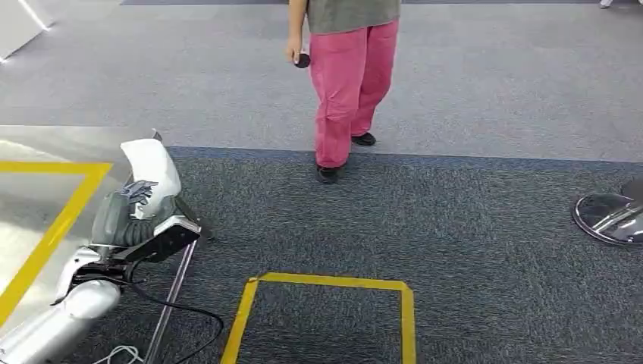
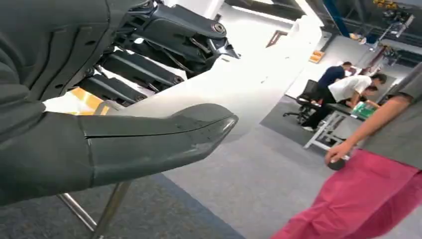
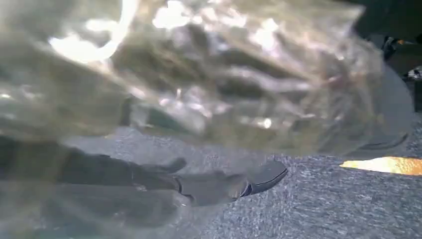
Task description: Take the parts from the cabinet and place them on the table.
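Observation:
My left hand (image 1: 130, 211) grips a white, flat-sided part (image 1: 152, 163) and holds it up over the right edge of the silver table (image 1: 34, 220). In the left wrist view the thumb (image 2: 164, 142) lies under the white part (image 2: 239, 84) and the dark fingers (image 2: 164, 35) lie over it. In the right wrist view a crinkled clear plastic bag (image 3: 224, 74) hangs close in front of my right hand (image 3: 164, 181) above the carpet. The bag hides most of the thumb, and the fingers stick out under it.
A person in pink trousers (image 1: 352, 83) stands ahead on the carpet, a small dark round thing (image 1: 302, 60) in one hand. The floor bears a yellow tape square (image 1: 326, 284). A chrome round base (image 1: 610, 216) sits at the right. The table has yellow tape (image 1: 57, 220) and a thin leg (image 1: 170, 296).

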